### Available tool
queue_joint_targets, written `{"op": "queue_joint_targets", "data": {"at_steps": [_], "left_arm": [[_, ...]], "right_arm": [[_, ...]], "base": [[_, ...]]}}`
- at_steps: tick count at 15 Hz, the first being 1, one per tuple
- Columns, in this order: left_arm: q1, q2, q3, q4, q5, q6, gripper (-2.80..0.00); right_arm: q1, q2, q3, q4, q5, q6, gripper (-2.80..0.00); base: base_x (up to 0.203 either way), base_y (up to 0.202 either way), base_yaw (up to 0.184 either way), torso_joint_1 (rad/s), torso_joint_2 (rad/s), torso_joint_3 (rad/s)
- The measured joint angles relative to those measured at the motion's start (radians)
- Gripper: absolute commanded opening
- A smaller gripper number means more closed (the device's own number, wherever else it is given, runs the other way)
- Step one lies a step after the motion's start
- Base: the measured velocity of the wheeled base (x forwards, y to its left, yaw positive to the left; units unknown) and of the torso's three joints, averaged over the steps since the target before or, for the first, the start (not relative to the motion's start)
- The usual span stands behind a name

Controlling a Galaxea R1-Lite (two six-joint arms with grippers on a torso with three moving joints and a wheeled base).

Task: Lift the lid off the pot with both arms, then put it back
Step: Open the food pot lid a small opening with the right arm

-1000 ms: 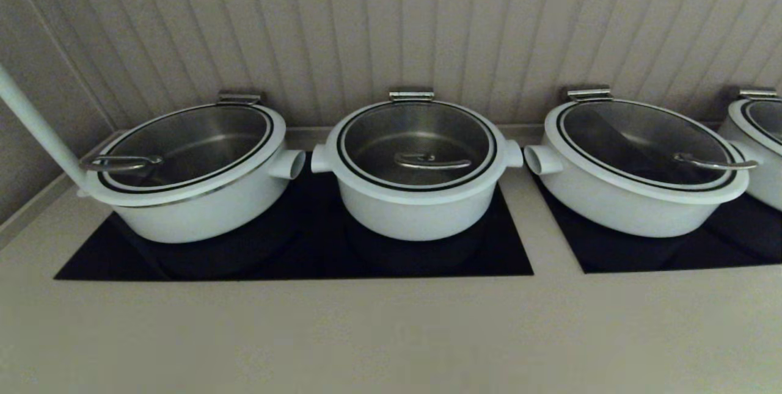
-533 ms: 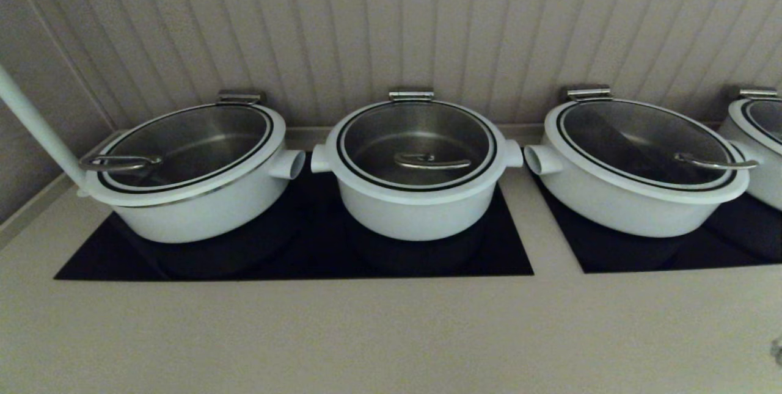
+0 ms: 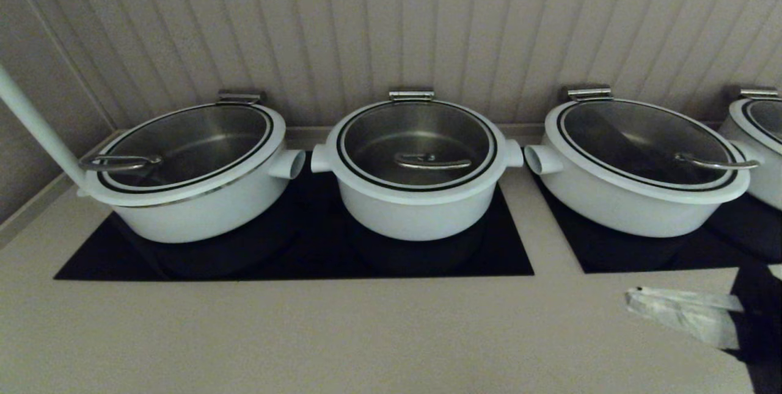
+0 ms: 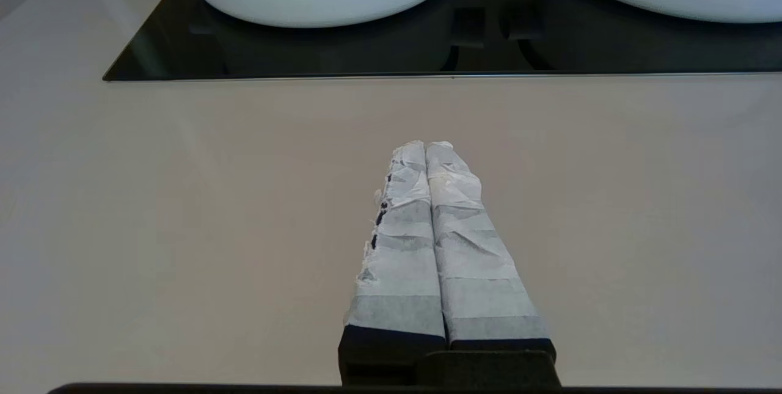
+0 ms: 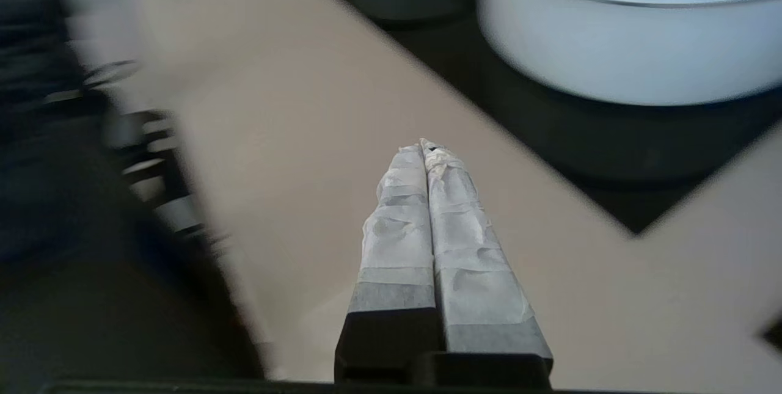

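Four white pots (image 3: 417,211), four glass lids (image 3: 417,143), two black cooktops (image 3: 305,253).

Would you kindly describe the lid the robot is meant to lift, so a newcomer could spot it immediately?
Along the ribbed wall stand white pots on black cooktops. The lid sits closed on the pot, the middle one. Its curved steel bar handle sits at the centre of the glass, whereas the neighbouring lids have handles at their edges.

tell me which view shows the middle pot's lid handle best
The head view: the lid sits on the pot with its steel bar handle fully visible. Neither wrist view shows that handle; the left shows only lower pot walls, the right also a pot's rim and lid edge.
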Motion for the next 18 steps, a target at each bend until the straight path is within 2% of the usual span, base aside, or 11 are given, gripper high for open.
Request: {"op": "queue_joint_targets", "data": {"at_steps": [3,4,7,10,12,14,18], "left_arm": [[0.000,0.000,0.000,0.000,0.000,0.000,-2.80],[0.000,0.000,0.000,0.001,-0.001,0.000,-2.80],[0.000,0.000,0.000,0.000,-0.001,0.000,-2.80],[0.000,0.000,0.000,0.000,-0.001,0.000,-2.80],[0.000,0.000,0.000,0.000,0.000,0.000,-2.80],[0.000,0.000,0.000,0.000,0.000,0.000,-2.80],[0.000,0.000,0.000,0.000,0.000,0.000,-2.80]], "right_arm": [[0.002,0.162,-0.017,-0.212,-0.061,-0.001,-2.80],[0.007,0.201,-0.032,-0.245,-0.072,-0.001,-2.80],[0.028,0.267,-0.046,-0.256,-0.074,-0.002,-2.80],[0.116,0.310,-0.087,-0.271,-0.071,-0.002,-2.80],[0.164,0.367,-0.118,-0.347,-0.070,-0.002,-2.80],[0.185,0.428,-0.163,-0.418,-0.071,-0.004,-2.80],[0.193,0.525,-0.244,-0.425,-0.091,-0.002,-2.80]], "base": [[0.000,0.000,0.000,0.000,0.00,0.000],[0.000,0.000,0.000,0.000,0.00,0.000],[0.000,0.000,0.000,0.000,0.00,0.000],[0.000,0.000,0.000,0.000,0.00,0.000],[0.000,0.000,0.000,0.000,0.00,0.000],[0.000,0.000,0.000,0.000,0.00,0.000],[0.000,0.000,0.000,0.000,0.00,0.000]]}}
